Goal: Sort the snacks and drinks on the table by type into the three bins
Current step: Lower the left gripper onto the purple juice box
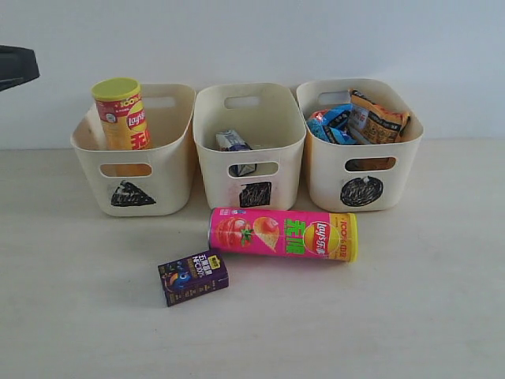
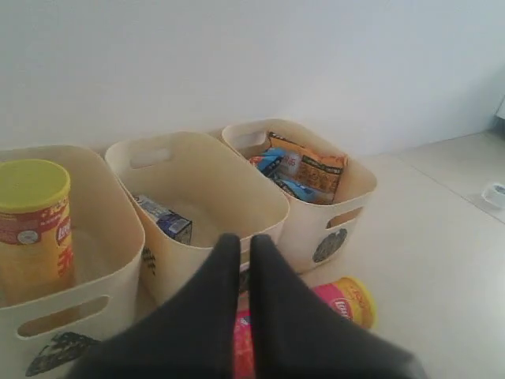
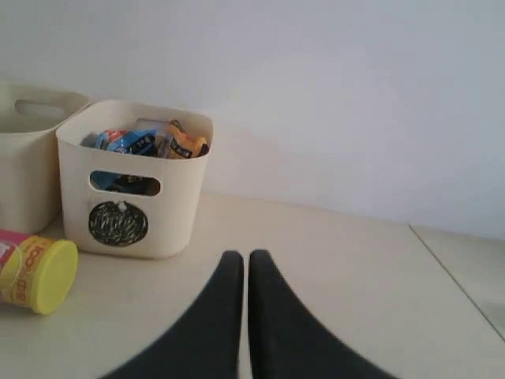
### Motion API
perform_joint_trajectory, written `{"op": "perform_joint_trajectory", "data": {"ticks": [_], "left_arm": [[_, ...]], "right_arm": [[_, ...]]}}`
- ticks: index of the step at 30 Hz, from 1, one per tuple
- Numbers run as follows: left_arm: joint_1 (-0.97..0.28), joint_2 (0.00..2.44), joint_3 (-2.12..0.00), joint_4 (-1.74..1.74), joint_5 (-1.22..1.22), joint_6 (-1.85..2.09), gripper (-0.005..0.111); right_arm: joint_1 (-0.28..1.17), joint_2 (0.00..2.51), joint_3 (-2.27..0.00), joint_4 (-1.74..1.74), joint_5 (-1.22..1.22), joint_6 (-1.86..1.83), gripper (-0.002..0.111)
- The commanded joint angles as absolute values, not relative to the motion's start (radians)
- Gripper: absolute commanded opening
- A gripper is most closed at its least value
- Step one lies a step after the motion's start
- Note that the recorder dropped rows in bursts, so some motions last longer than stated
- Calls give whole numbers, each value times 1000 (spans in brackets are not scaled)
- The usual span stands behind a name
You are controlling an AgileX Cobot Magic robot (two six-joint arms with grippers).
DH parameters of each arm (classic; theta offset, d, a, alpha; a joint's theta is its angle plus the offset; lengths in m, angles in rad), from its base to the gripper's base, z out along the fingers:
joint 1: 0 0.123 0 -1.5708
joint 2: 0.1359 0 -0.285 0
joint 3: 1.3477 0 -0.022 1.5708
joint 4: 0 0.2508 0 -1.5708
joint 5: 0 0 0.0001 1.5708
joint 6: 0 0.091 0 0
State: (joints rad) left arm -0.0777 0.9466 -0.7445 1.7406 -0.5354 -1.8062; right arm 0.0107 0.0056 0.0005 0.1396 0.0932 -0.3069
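1. I see a plain white wall [image 1: 316, 39] at the back and a pale wood-look tabletop [image 1: 79, 332] that is matte and flat. Nothing on it looks likely to snag a sliding item.
2. Three cream plastic tubs stand in a row against the wall: triangle-marked bin [image 1: 170, 189], square-marked bin [image 1: 213, 185], circle-marked bin [image 1: 323, 185]. The marks face me, so I judge them to be the sort keys.
3. The yellow-red Lay's tube with yellow lid [image 1: 122, 114] stands upright in the triangle bin, so I take that as the tube bin.
4. The white-and-blue drink carton [image 1: 233, 140] leans in the square bin, which makes that one drinks.
5. The crinkly blue bag [image 1: 330, 125] and crinkly orange bag [image 1: 377, 118] are stuffed in the circle bin, poking above its rim.
6. Left to sort: the pink Lay's tube [image 1: 280, 234] lies on its side just in front of the square bin, and the small dark purple carton [image 1: 192, 277] lies on the table near it.
7. The left gripper [image 2: 245, 245] has its fingers pressed together and holds nothing, raised well off to the left of the pink tube.
8. The right gripper [image 3: 241, 259] is likewise closed and empty, well off to the side of the circle bin.
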Motion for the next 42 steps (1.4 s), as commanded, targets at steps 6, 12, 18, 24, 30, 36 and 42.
{"op": "perform_joint_trajectory", "data": {"ticks": [6, 12, 18, 24, 30, 36, 42], "left_arm": [[-81, 1132, -813, 1744, -72, -1750, 4], [-79, 1219, -868, 1088, 515, -926, 4], [-55, 1335, -1013, -356, 847, 454, 4], [-165, 1401, -1014, -758, 943, 891, 4], [-391, 1566, -1098, -621, 854, 888, 51], [-466, 1704, -1206, -399, 849, 745, 77], [-498, 1835, -1283, -243, 864, 709, 77]], "right_arm": [[4, 0, 0, 140, 284, -314, 0], [4, 0, 0, 140, 284, -314, 0], [4, 0, 0, 142, 284, -314, 0], [4, 0, 0, 142, 284, -314, 0], [4, 0, 0, 142, 284, -314, 0], [4, 0, 0, 142, 284, -314, 0], [4, 0, 0, 142, 286, -314, 0]]}}
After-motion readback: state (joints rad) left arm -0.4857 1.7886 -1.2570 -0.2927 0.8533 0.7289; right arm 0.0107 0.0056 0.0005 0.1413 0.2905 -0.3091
